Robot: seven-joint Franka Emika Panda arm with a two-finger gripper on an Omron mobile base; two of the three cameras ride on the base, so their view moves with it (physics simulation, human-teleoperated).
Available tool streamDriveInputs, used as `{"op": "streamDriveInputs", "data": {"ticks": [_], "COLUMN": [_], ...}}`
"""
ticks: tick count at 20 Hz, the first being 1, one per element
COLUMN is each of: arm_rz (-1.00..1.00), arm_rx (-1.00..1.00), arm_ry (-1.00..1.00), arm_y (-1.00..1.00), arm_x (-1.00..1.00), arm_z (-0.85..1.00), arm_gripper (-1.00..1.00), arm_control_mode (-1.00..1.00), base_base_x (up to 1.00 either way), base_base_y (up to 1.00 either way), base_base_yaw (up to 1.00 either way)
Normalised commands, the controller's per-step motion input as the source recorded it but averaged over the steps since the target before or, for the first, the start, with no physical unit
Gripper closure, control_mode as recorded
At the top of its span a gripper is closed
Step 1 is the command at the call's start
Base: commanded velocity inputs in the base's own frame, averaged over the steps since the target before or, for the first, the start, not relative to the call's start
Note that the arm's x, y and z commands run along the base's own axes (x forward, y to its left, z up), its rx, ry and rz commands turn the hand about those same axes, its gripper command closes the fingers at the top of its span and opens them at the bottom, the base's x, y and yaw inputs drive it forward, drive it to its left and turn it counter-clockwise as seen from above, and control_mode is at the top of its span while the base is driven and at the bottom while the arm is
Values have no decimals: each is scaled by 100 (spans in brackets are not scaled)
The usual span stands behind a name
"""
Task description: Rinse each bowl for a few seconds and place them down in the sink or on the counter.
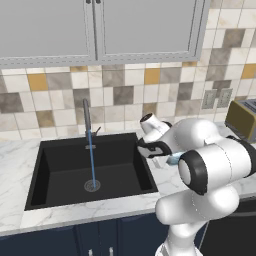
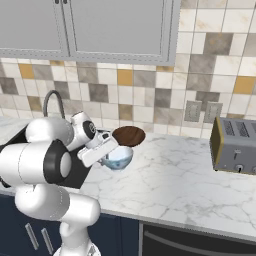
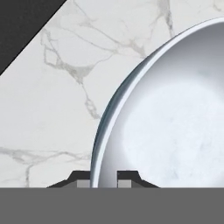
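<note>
We see the claw [image 3: 104, 177] pinching the rim of the white bowl [image 2: 119, 157], one finger inside and one outside, which lets a thin, curved wall be carried just above the worktop [image 2: 175, 185] beside the sink [image 1: 65, 170]. The bowl is glossy, round, faintly blue. The brown bowl [image 2: 129, 135], matt and wood-like, sits just behind it on veined white marble. Water [image 1: 92, 160] runs from the thin grey faucet [image 1: 87, 117] into the black rectangular basin, ready, we judge, for rinsing.
</note>
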Motion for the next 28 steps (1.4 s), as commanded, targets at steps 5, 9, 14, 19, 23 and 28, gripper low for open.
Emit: {"op": "streamDriveInputs", "data": {"ticks": [5, 9, 14, 19, 23, 28], "arm_rz": [-3, -2, -2, -1, 0, 0], "arm_rx": [1, 0, 0, 0, 0, 0], "arm_ry": [-3, -2, 0, -3, -5, -6], "arm_y": [-16, -13, -5, -11, -2, 4], "arm_x": [0, 0, -6, -12, -10, -7], "arm_z": [-24, -26, -38, -17, 1, 18], "arm_gripper": [100, 100, -100, -100, -100, -100], "arm_control_mode": [-100, -100, -100, -100, -100, -100], "base_base_x": [0, 0, 0, 0, 0, 0], "base_base_y": [0, 0, 0, 0, 0, 0], "base_base_yaw": [0, 0, 0, 0, 0, 0]}}
